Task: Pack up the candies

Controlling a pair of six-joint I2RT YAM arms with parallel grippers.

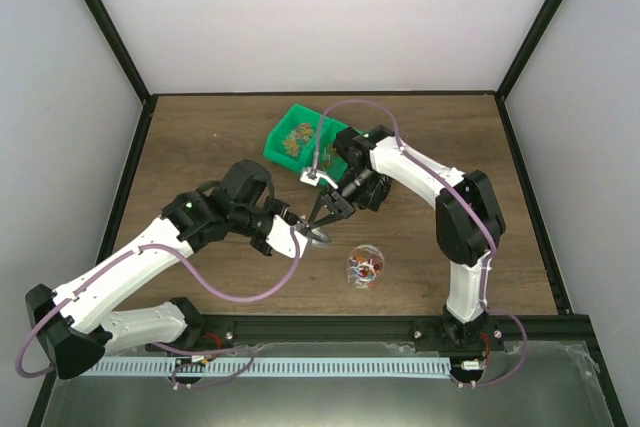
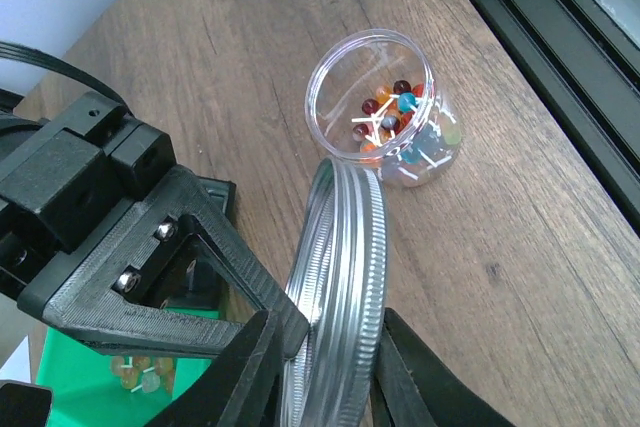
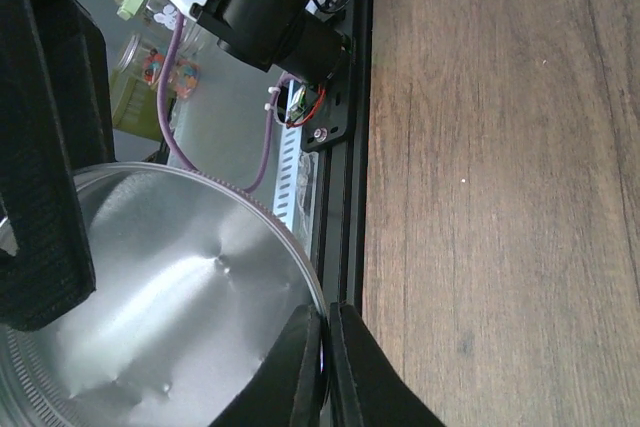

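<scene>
Top view, candies: a small heap of candies (image 1: 364,268) is sitting in a clear cup (image 1: 377,255) at the near middle of the table (image 1: 200,137). More are lying in a green bin (image 1: 276,137) at the far middle.
Top view, grippers: the left gripper (image 1: 305,237) and right gripper (image 1: 325,219) are meeting just left of the cup and slightly farther back. Both are on a silver lid (image 1: 322,238).
Top view, nearer arm: both grippers are sitting about equally near the cup.
Left wrist view, left gripper: its two fingers are part open around the lid's ribbed rim, not yet clamping it.
Left wrist view, key relation: the cup is standing upright just beyond the lid's top edge, with its mouth facing up. The lid is being held up on edge with its flat faces turned sideways. It would probably need tipping flat and carrying over the mouth.
Right wrist view, right gripper: its fingers are pinching tight on the lid's rim, and the lid's shiny inner face is filling the lower left. The cup is not showing between its fingers.
</scene>
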